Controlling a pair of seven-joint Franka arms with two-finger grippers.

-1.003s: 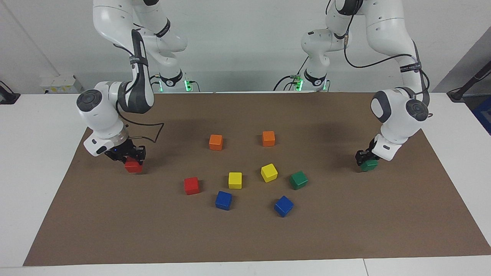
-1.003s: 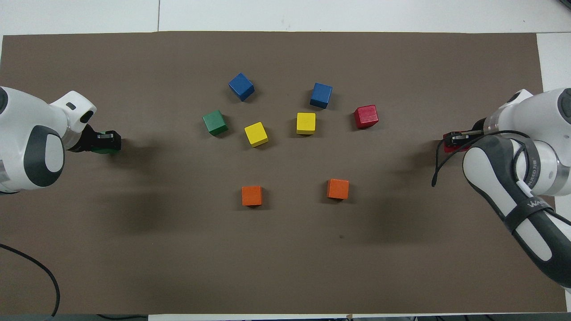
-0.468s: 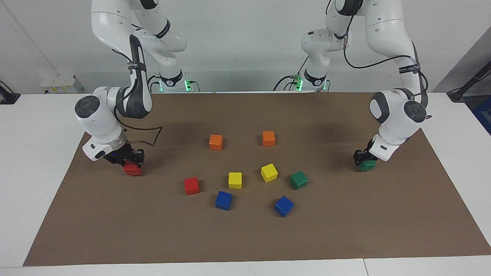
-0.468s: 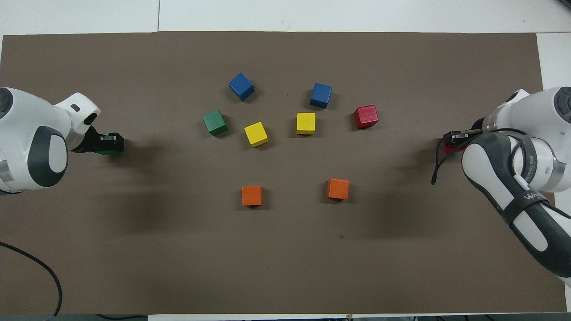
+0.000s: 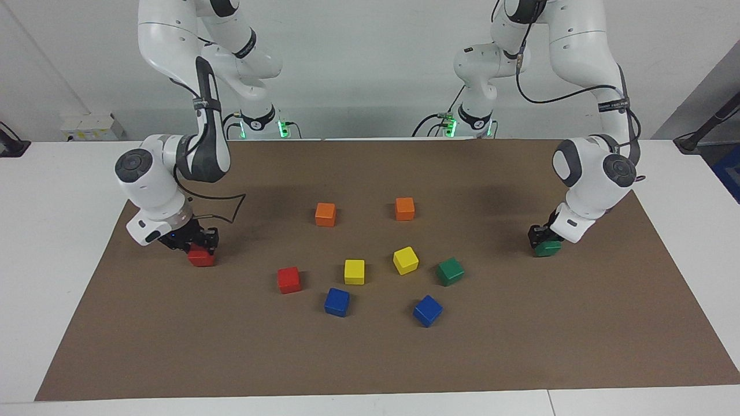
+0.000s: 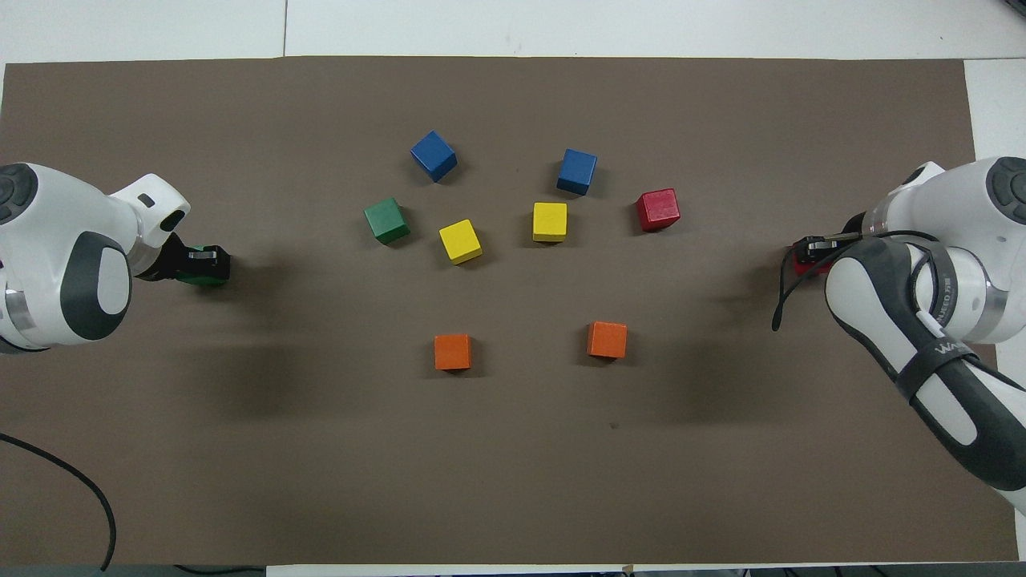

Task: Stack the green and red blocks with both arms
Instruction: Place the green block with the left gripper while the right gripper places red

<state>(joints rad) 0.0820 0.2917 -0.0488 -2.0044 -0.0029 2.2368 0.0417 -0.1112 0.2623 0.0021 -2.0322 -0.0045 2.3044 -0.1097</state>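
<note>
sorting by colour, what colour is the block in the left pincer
Green block, held in the left pincer; clearest in the facing view.

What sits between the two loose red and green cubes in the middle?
Two yellow cubes lie between the loose green cube and the loose red cube, clearest in the overhead view.

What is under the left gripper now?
A green block sits under the left gripper, whose fingers are shut on it. The gripper covers the block's top, but its bottom touches the brown mat.
</note>
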